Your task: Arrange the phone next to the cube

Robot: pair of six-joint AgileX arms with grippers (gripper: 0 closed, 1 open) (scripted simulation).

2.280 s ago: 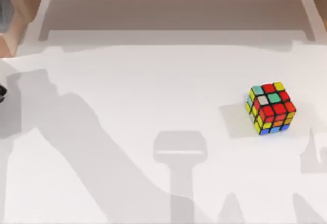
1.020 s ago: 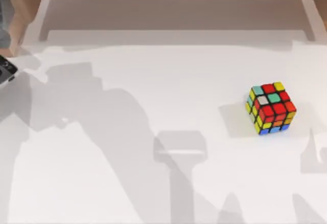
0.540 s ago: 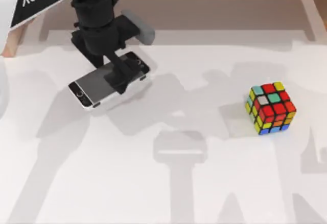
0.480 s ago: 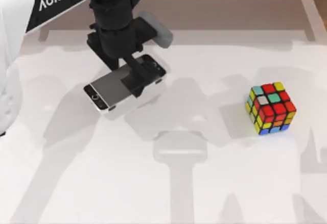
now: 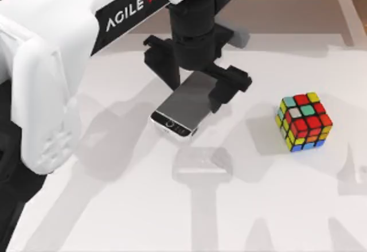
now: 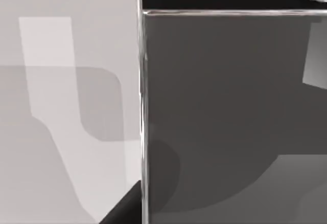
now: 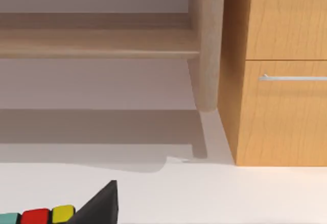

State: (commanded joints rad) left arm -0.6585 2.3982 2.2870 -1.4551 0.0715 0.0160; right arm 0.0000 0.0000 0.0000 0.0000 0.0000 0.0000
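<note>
Top view: the left gripper (image 5: pixel 198 85) sits over the middle of the table (image 5: pixel 114 217), its two black fingers clamped across the width of the phone (image 5: pixel 186 104). The phone is held screen up and turned at an angle, with its home-button end pointing toward the near left. Whether it is lifted clear of the surface cannot be told for certain, but the shadow offset beneath it suggests that it is. The cube (image 5: pixel 304 121) stands on the right side of the table, well apart from the phone, with open surface between them.

Left wrist view: the phone (image 6: pixel 230 112) is seen close up, its dark glass and silver rim running alongside the pale table (image 6: pixel 66 106).

Right wrist view: a strip of the cube (image 7: pixel 36 217), showing teal, red and yellow stickers, lies in front of a wooden drawer unit (image 7: pixel 276 71). A dark finger tip (image 7: pixel 99 206) of the right gripper shows near the cube. This arm appears parked at the right side; the state of its claw cannot be determined.

Step in hand, as judged: transport of the phone toward the cube. The placement is not yet done.

Next move requires:
1. Carrying the phone rightward until it is just beside the cube.
2. Keeping clear of the cube so that it is not knocked.
3. Lowering the phone flat before the fingers part.
</note>
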